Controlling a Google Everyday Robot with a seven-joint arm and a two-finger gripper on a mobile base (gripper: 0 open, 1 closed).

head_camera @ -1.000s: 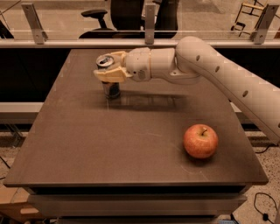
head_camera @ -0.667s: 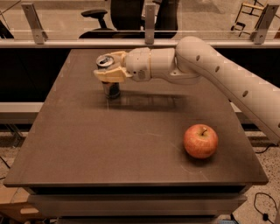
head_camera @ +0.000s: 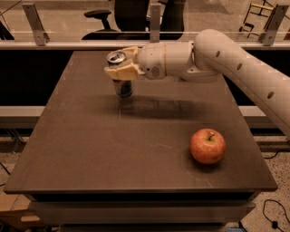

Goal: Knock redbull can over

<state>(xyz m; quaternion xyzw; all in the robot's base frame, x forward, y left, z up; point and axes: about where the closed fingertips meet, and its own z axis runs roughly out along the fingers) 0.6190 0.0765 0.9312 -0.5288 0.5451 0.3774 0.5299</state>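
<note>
Dark brown table (head_camera: 90, 149). My gripper (head_camera: 115, 62) is at its far left-centre, reaching in from the right on the white arm (head_camera: 235, 63). My beige fingers (head_camera: 121, 72) are clamped around the upper part of the can (head_camera: 123, 88), one in front and one behind, with the silver top showing between them. Can is upright, its lower body dark in shadow. It seems to be lifted just off the table, but I can't be sure. Red apple (head_camera: 207, 146) sits front right, well apart from the can and gripper. Chair (head_camera: 97, 13) stands beyond the table's far edge.
</note>
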